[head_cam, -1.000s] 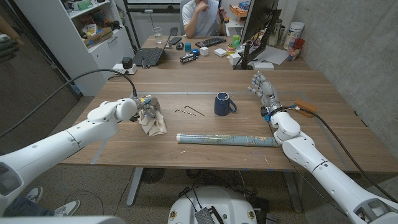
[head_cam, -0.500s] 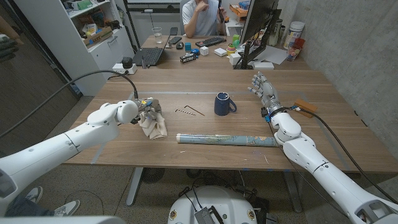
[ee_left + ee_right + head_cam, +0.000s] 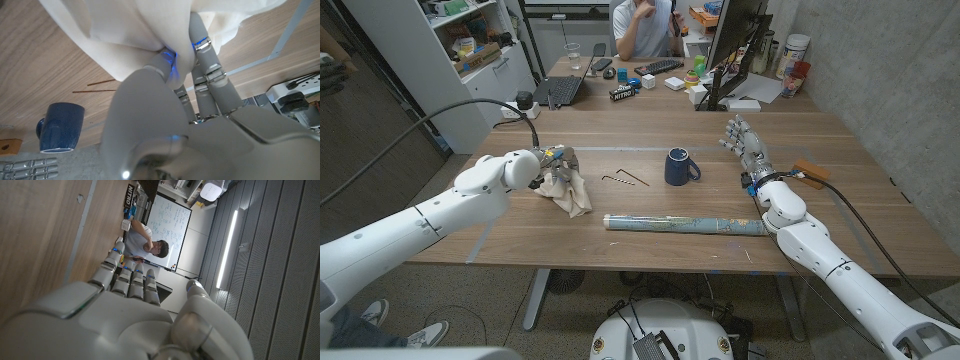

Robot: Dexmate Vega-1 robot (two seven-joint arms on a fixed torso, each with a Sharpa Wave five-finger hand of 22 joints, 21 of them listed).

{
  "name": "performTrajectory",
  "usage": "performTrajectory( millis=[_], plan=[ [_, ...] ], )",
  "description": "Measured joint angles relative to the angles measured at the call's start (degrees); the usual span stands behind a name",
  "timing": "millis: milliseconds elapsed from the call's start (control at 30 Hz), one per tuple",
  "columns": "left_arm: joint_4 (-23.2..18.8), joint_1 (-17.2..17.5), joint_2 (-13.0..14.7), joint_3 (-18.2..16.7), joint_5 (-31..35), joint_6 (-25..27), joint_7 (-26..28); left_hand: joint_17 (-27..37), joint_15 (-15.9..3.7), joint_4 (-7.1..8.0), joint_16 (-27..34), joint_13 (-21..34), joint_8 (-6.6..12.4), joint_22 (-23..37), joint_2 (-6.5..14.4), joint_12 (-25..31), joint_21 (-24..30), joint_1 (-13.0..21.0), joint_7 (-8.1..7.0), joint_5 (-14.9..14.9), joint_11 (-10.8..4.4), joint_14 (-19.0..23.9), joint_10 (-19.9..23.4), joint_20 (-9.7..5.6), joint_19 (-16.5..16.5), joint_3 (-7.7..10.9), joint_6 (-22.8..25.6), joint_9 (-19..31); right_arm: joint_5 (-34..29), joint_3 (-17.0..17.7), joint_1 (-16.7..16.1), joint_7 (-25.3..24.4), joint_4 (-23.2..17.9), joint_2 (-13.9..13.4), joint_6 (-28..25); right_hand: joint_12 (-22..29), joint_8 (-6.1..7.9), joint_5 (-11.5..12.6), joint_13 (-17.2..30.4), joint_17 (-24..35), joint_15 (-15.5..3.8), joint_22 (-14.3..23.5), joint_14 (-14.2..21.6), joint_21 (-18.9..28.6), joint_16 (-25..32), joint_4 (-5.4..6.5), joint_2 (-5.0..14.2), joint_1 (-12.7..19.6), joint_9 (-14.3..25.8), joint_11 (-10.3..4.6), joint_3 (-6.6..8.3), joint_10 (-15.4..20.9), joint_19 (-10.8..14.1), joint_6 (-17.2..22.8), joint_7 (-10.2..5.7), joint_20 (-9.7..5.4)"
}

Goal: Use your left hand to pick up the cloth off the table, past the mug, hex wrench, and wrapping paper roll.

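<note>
one cream cloth (image 3: pixel 566 189) hangs from the left hand (image 3: pixel 542 167), fingers (image 3: pixel 204 52) pinching it, hem seemingly brushing the tabletop (image 3: pixel 650 133). keep that pinch and lift straight up; right hand (image 3: pixel 745 143) idles, fingers spread.

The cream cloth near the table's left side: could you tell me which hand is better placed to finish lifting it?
Left. The left hand already grips the cream cloth; the right hand stands empty beyond the dark blue mug.

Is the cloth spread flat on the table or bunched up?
Bunched: the cloth hangs crumpled from the left hand, whose fingers grip it.
</note>
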Motion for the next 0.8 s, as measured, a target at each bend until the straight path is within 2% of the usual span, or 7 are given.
performTrajectory(
  millis=[367,400,800],
  plan=[
    [-2.3,-0.6,0.6,-1.1,0.7,1.4,-0.1,0.3,-0.01,0.14,-0.3,0.0,0.35,0.0,0.0,-0.1,0.4,-0.3,-0.23,0.0,-0.10,0.0,0.1,0.24,-0.2,-0.15,0.2,-0.3,0.1,0.1,0.1,0.2,0.0,-0.1,0.2,0.0,0.00,0.0,0.0,0.0,0.00,0.0,0.0,0.0,0.0,-0.24,0.00,0.0,0.0,0.00,0.25,0.0,0.0,0.0,0.00,0.00],
    [-2.4,-0.7,0.7,-1.2,0.7,1.5,-0.1,0.3,-0.77,0.14,-0.5,0.0,0.35,0.0,0.0,-0.2,0.5,-0.3,-0.32,0.0,-0.22,0.8,0.2,0.24,-0.2,-0.15,0.3,-0.4,0.1,0.1,0.1,0.2,0.0,-0.1,0.2,0.0,0.00,0.0,0.0,0.0,0.00,0.0,0.0,0.0,0.0,-0.24,0.00,0.0,0.0,0.00,0.24,0.0,0.0,0.0,0.00,0.00],
    [-5.3,-1.5,1.5,-1.9,1.9,3.4,-1.9,0.4,-1.14,0.00,-0.6,0.0,0.57,0.0,-0.1,-0.8,0.6,-0.7,-0.33,0.0,-0.80,1.1,0.8,0.44,-0.4,-0.30,0.3,-0.6,0.2,0.2,0.8,0.6,0.7,0.0,0.5,0.0,0.00,0.0,0.0,0.0,0.00,0.0,0.0,0.0,0.0,-0.41,0.00,0.0,0.0,0.00,0.07,0.0,0.0,0.0,0.00,0.00]
  ],
)
